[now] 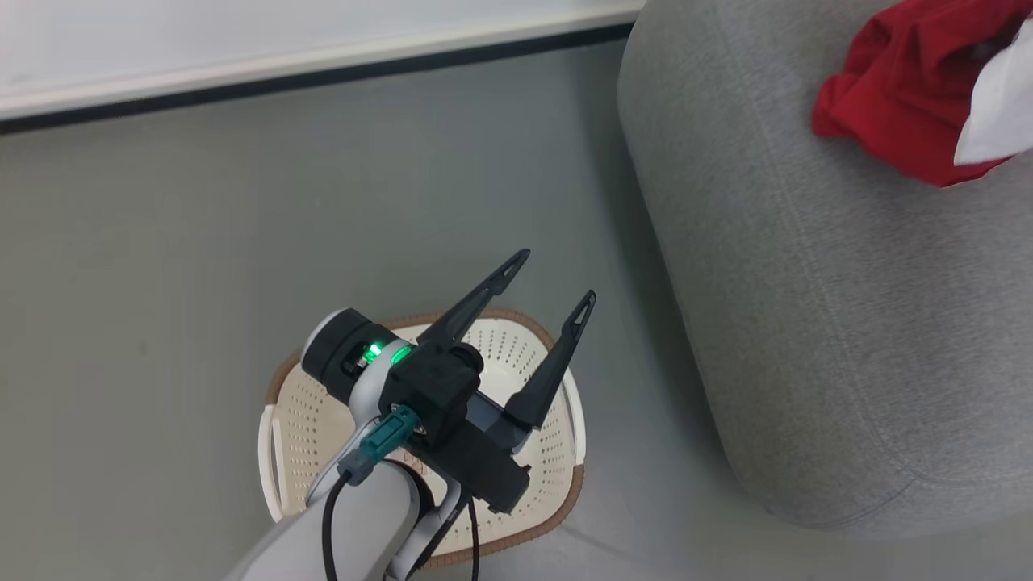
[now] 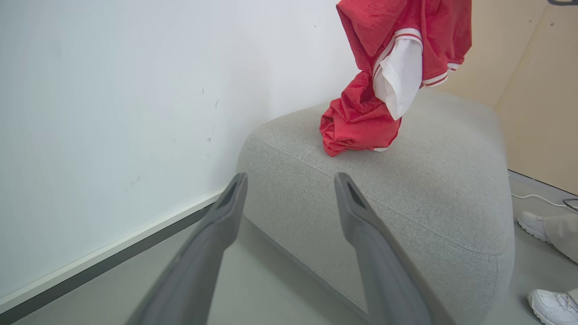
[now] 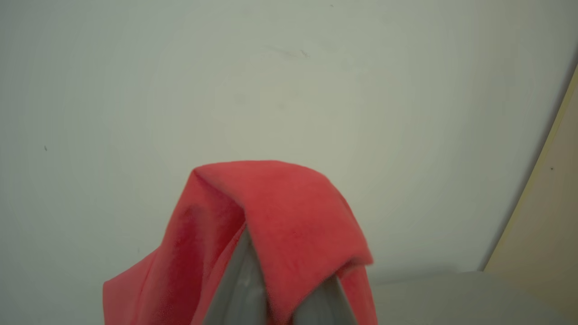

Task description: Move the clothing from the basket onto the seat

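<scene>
From my station the biggest things are the white wall [image 2: 113,113] on the far side and the grey-green floor [image 1: 202,242] running up to its dark skirting. The seat [image 1: 847,323] takes up the right of the scene, a broad grey cushion with rounded edges standing on that floor. The basket [image 1: 311,428] sits on the floor at the near left, apart from the seat's side, with its brown rim and white handles showing around my left arm, which hangs over it and hides much of its inside. The clothing [image 1: 896,89] is over the far right part of the seat. In the left wrist view the clothing [image 2: 361,122] hangs down from above and its lower end is bunched on the cushion top, red fabric with a white panel and striped trim. My right gripper [image 3: 282,280] is closed on it, and the red cloth [image 3: 280,203] is draped over both fingers with a fold pinched between them. My left gripper [image 1: 558,276] holds nothing, its jaws spread wide above the basket's far rim and pointing toward the seat. At the near right of the left wrist view, beside the seat, are a person's white shoes [image 2: 533,223] and a pale trouser leg [image 2: 562,232].
</scene>
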